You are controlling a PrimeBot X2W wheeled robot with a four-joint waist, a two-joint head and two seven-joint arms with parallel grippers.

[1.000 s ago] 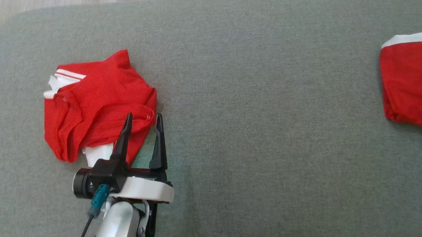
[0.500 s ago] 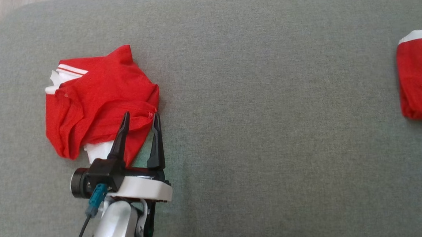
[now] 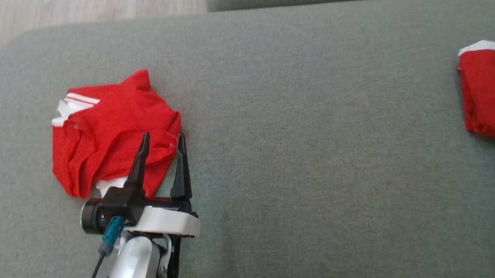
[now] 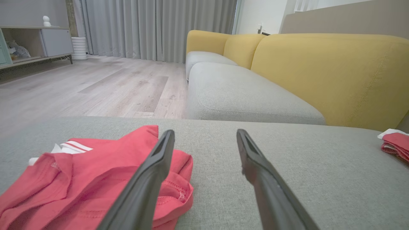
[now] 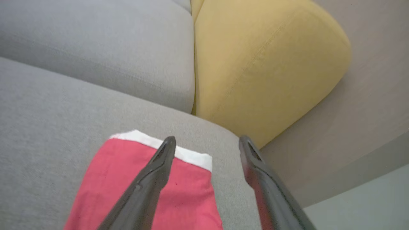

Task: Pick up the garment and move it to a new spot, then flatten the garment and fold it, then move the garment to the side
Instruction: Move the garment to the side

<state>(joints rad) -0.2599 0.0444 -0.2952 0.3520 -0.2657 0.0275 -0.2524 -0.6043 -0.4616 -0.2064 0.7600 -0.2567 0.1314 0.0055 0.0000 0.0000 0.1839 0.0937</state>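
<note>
floor [image 3: 72, 8] of pale wood shows at the far left, beyond the rounded corner of the grey cushion [image 3: 315, 130]. on the left part of this cushion lies the red garment [image 3: 109, 126], with white stripes and some white cloth at its edges. it is bunched in folds and not spread out, so i judge that it is the piece to be picked up and that this first step is not yet done. at its near right corner is the left gripper [image 3: 163, 136], its two fingers parted and nothing pinched between them. in the left wrist view one finger [image 4: 155, 172] is over the hem of the garment and the other is over the bare cushion just beside it. this looks to me like a placing for closing on that corner, but whether the tips touch the cloth i cannot tell. the middle of the cushion has nothing on it, and it seems a good place for the flattening. far to the right, well apart from the first one, lies a second red piece [image 3: 489, 94] with a white band. it is flat and neat, so probably it is already folded and put aside. the right gripper [image 5: 207, 140] hangs above it in the right wrist view, also with fingers parted and holding nothing, and a yellow backrest [image 5: 265, 64] stands behind. by count: two red pieces of clothing, one crumpled and one folded; two grippers, with four fingers together.
</note>
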